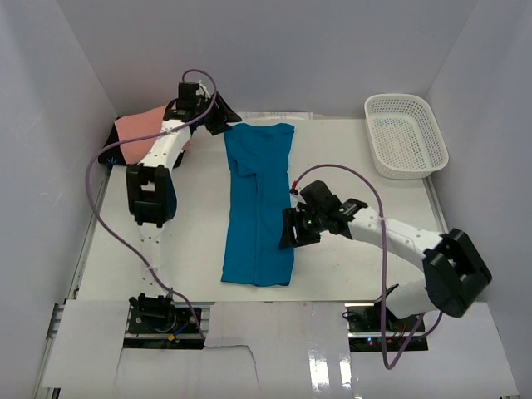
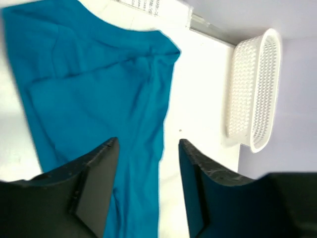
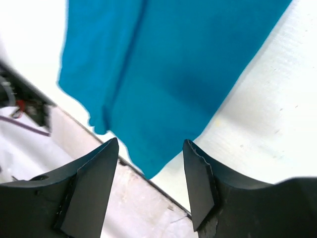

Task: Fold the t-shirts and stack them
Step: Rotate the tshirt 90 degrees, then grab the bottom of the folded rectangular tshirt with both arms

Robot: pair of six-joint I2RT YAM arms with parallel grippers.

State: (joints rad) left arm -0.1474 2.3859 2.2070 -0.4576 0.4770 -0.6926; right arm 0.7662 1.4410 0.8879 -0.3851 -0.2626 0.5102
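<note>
Teal shirt folded into long strip, mid-table, hem near, collar far. Right gripper at strip's right edge, jaws apart, empty. Left gripper by collar, jaws apart, empty. Pink shirt far left, basket far right

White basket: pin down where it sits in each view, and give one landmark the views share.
Top external: the white basket is at upper right.
Left wrist: it is at the right side, with its long side running up the picture.
Right wrist: not in it.
Shared landmark: the blue t-shirt, seen in all three views.
</note>
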